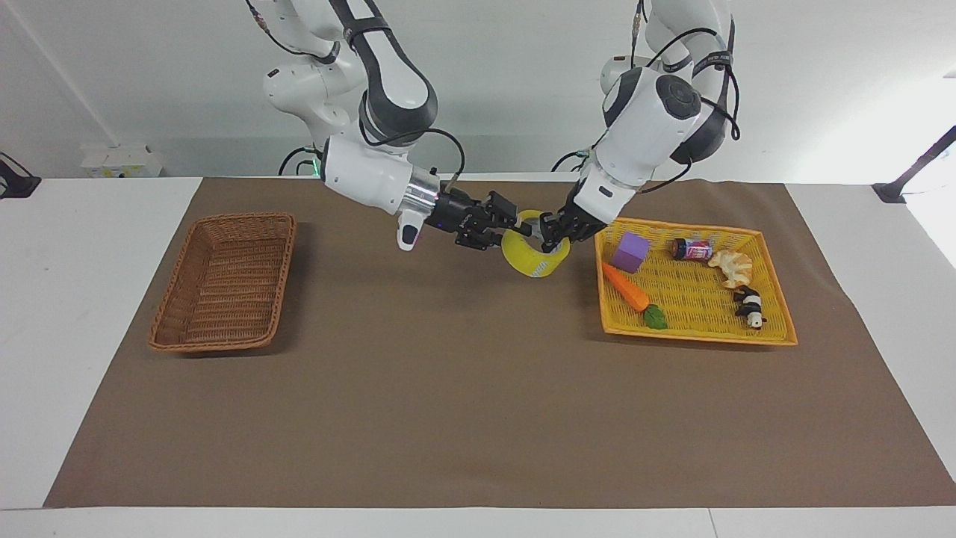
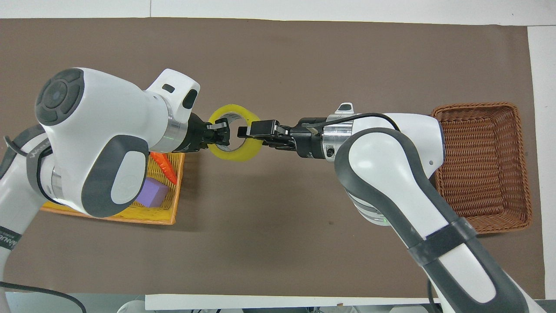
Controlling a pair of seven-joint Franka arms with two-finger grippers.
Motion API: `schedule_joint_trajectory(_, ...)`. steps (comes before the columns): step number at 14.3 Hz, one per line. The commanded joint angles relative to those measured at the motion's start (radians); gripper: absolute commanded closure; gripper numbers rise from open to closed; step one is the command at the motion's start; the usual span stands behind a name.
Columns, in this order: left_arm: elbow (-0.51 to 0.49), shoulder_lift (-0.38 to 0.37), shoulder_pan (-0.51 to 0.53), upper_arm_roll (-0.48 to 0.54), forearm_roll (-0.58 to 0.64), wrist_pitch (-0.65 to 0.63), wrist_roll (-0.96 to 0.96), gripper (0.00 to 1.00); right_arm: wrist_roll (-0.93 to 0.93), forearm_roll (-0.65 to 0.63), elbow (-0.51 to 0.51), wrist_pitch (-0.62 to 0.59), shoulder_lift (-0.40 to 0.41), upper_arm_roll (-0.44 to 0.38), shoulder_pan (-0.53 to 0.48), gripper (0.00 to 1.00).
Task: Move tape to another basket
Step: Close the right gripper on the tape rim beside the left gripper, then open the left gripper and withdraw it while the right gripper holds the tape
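Observation:
The yellow tape (image 1: 536,261) hangs in the air over the brown mat, between the two baskets and close to the yellow one. My left gripper (image 1: 550,237) is shut on the tape's wall, with one finger inside the ring; it also shows in the overhead view (image 2: 222,135). My right gripper (image 1: 519,228) is shut on the tape's rim on the right arm's side, its fingers straddling the wall (image 2: 245,130). The tape shows as a ring in the overhead view (image 2: 243,154). The dark brown wicker basket (image 1: 284,276) sits empty at the right arm's end (image 2: 478,106).
The flat yellow basket (image 1: 694,336) at the left arm's end holds a purple block (image 1: 632,252), a carrot (image 1: 626,288), a small jar (image 1: 692,249), a pastry (image 1: 732,267) and a panda toy (image 1: 749,306). In the overhead view my left arm hides most of it (image 2: 173,191).

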Motion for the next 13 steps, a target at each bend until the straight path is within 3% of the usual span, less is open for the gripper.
schedule_joint_trajectory(1,-0.003,-0.033,0.003,0.003,0.008,-0.034,-0.002,0.15,0.02,0.021,0.014,0.014,0.005,0.005,-0.004,1.0)
schedule_joint_trajectory(3,0.047,-0.054,0.041,0.003,0.025,-0.109,-0.004,0.03,0.018,0.019,0.016,0.014,0.005,0.005,-0.006,1.0)
schedule_joint_trajectory(5,0.124,-0.061,0.075,0.004,0.029,-0.224,-0.004,0.02,0.015,0.018,0.016,0.012,0.005,0.005,-0.014,1.0)
schedule_joint_trajectory(8,0.181,-0.071,0.175,0.003,0.132,-0.356,0.036,0.02,-0.009,0.006,0.014,-0.02,0.004,0.005,-0.081,1.0)
schedule_joint_trajectory(10,0.178,-0.077,0.263,0.003,0.158,-0.404,0.145,0.02,-0.017,-0.008,0.003,-0.07,-0.004,0.002,-0.159,1.0)
schedule_joint_trajectory(13,0.178,-0.082,0.374,0.003,0.274,-0.426,0.248,0.02,-0.049,-0.175,-0.003,-0.259,-0.01,0.002,-0.361,1.0)
